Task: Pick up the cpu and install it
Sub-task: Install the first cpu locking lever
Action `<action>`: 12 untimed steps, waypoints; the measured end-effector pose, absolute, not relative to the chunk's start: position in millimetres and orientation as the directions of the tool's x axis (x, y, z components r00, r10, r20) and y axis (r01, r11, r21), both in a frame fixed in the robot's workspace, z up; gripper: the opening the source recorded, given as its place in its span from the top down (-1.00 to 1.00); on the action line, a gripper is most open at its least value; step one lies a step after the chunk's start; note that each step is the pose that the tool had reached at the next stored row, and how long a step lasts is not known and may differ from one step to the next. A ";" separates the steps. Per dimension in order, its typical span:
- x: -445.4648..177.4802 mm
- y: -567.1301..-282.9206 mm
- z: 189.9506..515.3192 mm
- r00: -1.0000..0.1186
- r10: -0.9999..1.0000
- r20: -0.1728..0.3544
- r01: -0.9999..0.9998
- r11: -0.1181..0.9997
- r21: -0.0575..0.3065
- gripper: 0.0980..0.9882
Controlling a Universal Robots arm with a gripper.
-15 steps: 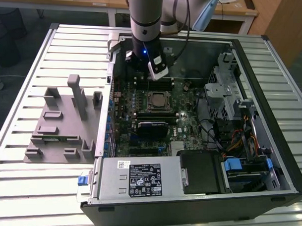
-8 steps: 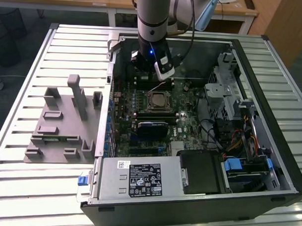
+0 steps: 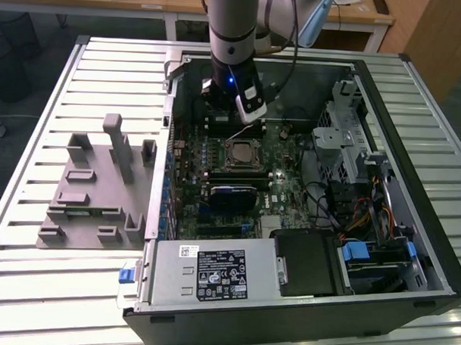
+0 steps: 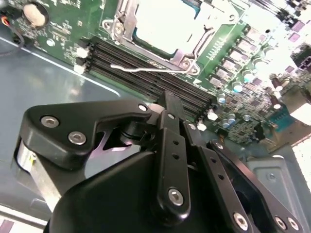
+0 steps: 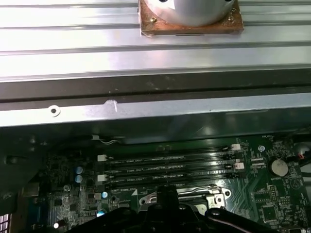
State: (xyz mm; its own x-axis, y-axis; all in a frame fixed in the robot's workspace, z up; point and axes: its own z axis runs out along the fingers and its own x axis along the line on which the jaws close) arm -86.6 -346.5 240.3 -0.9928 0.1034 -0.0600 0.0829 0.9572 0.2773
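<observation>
Gripper (image 4: 168, 103) hangs low over the memory slots (image 4: 146, 82), just beside the socket frame (image 4: 119, 24); it stands shut together; cpu (image 3: 238, 153) sits inside that frame, silver top up, mid-frame in the exterior view, within the open computer case (image 3: 434, 233).

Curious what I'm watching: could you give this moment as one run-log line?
claw: over long black memory slots | small shiny silver square cpu: lying inside metal socket frame, apart from claw
</observation>
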 end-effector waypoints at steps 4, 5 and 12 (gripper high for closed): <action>-86.3 -346.6 238.1 -0.989 0.129 -0.069 0.106 0.955 0.278 0.98; -85.9 -346.6 237.3 -0.988 0.135 -0.069 0.111 0.954 0.278 0.98; -80.6 -346.5 231.1 -0.986 0.154 -0.069 0.130 0.952 0.279 0.98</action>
State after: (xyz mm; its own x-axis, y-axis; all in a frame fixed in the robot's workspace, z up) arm -80.6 -346.5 231.1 -0.9856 0.1544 -0.0685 0.1297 0.9516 0.2786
